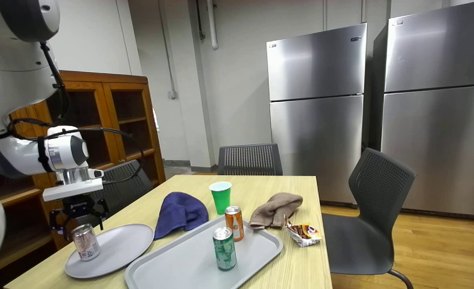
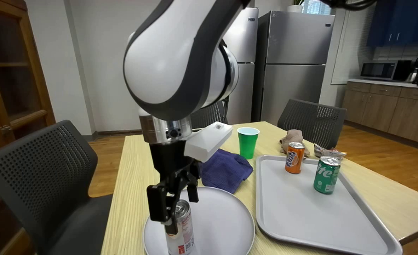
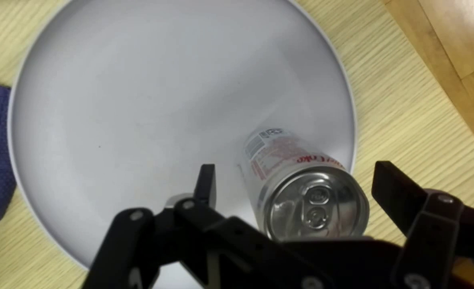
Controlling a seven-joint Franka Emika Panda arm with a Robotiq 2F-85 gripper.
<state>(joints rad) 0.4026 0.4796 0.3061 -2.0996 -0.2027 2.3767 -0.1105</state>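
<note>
Silver can (image 1: 86, 243) stands on the gray plate (image 3: 140, 100), near its rim, and in the wrist view we read "Coke" in red on its side; the word next to it curves out of sight. We also see a barcode towards its base, with print too small to read. The gripper (image 3: 297, 182) is at the top of the can, its fingers (image 3: 397, 194) spread wide, one to each side of the lid, and we see a gap on both sides. In an exterior view we read "ROBOTIQ" in small white letters on the gripper's body. Elsewhere a finger covers part of the can, and the lower edge of the view cuts off its bottom.

On the gray tray (image 2: 293, 205) we read "Fanta" on the orange can (image 2: 294, 161), while the green can (image 2: 326, 177) gives us only "ite", the rest being turned away. Lettering on the crumpled snack bag (image 1: 304, 233) is hard for us to make out. The blue cloth (image 1: 180, 214) lies near the plate, cut off in the wrist view. Badges on the steel refrigerator (image 1: 317, 120) are too small for us to read.
</note>
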